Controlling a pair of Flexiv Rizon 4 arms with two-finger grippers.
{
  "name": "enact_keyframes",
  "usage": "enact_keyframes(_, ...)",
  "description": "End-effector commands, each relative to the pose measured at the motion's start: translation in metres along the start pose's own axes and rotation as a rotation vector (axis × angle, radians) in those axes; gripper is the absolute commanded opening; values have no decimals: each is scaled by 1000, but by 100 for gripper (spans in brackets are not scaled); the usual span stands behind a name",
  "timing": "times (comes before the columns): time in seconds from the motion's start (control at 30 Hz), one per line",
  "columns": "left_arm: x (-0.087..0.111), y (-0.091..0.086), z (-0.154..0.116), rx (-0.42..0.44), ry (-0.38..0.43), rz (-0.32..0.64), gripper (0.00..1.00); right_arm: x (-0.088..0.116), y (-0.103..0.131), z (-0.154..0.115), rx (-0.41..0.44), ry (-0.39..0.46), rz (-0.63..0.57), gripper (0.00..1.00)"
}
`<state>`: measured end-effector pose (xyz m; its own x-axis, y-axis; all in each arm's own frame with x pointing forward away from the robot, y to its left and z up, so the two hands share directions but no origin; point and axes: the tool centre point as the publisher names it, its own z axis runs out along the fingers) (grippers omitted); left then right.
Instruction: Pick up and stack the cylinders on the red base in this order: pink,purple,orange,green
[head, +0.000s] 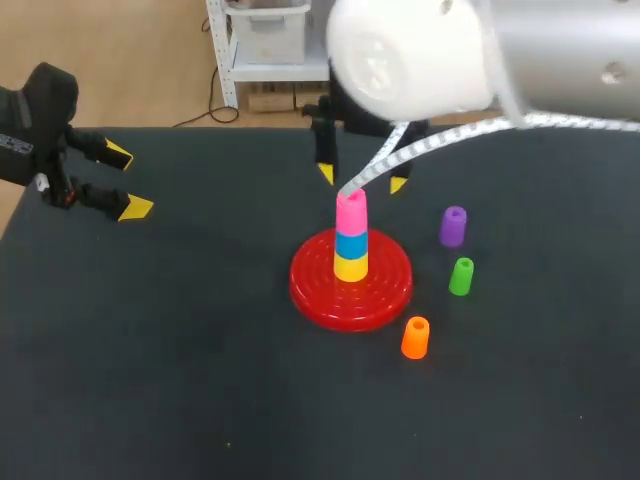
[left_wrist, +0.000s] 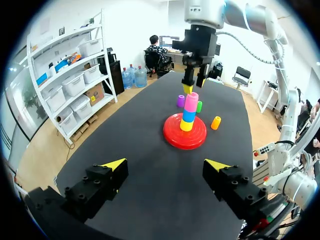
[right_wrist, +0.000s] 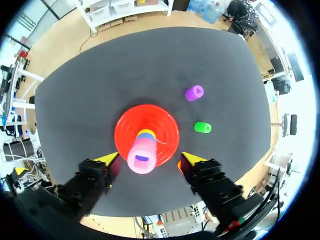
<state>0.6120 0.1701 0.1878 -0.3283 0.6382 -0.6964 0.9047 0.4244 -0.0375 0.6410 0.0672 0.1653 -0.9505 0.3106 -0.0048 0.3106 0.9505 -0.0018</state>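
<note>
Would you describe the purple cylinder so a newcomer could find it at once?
Find the red base mid-table, carrying a stack. Three loose cylinders stand on its right in the head view. The purple cylinder is the farthest back, beyond the green cylinder and the orange cylinder.

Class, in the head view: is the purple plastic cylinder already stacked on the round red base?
No, the purple cylinder stands on the black table beside the red base, apart from the stack.

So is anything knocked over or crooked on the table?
Nothing stands out. The pink cylinder sits atop the blue one over the red base; the purple cylinder, green cylinder and orange cylinder all stand upright on the table.
</note>
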Motion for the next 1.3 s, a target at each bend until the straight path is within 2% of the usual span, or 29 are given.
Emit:
enact_keyframes(0.03,1,1,1,1,-2,1,100,2,-27,-9,-77,-25,30,100)
enact_keyframes(0.23,1,1,1,1,-2,1,100,-16,-52,-7,-86,-18,117,100)
enact_keyframes(0.4,1,1,1,1,-2,1,100,-23,-70,-6,-88,-20,157,100)
enact_keyframes(0.63,1,1,1,1,-2,1,100,-37,-89,8,-43,-50,215,100)
enact_keyframes(0.83,1,1,1,1,-2,1,100,-65,-100,36,13,-50,307,100)
enact_keyframes(0.97,1,1,1,1,-2,1,100,-82,-109,60,32,-11,371,100)
enact_keyframes(1.07,1,1,1,1,-2,1,100,-90,-113,76,52,25,409,100)
enact_keyframes(1.3,1,1,1,1,-2,1,100,-102,-114,102,69,42,458,100)
